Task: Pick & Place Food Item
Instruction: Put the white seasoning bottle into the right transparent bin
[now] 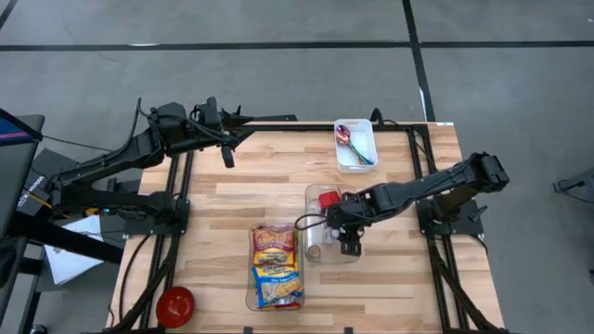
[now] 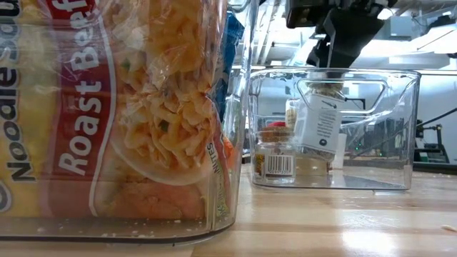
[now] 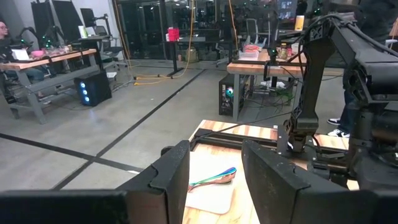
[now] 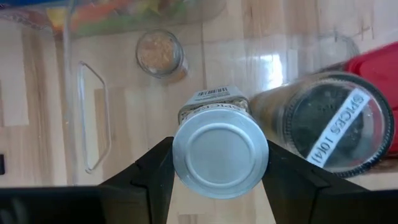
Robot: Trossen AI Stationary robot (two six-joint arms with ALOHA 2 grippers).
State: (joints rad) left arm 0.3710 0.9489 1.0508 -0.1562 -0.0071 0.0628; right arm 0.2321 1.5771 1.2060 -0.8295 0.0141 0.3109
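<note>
My right gripper [image 1: 350,243] hangs over a clear bin [image 1: 332,225] at mid-table and is shut on a spice jar [image 4: 220,151] with a silver lid and a white label [image 2: 319,125]. In the same bin stand a jar with a "SPICES" lid label [image 4: 339,127], a small jar [image 4: 160,53] and a red-lidded item [image 1: 329,198]. My left gripper [image 3: 214,180] stays open and level, high over the table's far left part [image 1: 227,153], holding nothing. My right gripper pinches the spice jar at its lid's rim [image 4: 180,152], one finger on each side. The fingers [image 4: 155,165] come from above, pointing steeply down. The jar hangs below them, slightly tilted, inside the bin and seemingly off its floor [image 2: 321,153].
A second clear bin [image 1: 276,269] holds noodle-soup packets near the front edge. A white tray [image 1: 355,146] with a spoon sits at the far right. A red round object [image 1: 174,304] lies at the near left corner. Bare wood lies left of the bins.
</note>
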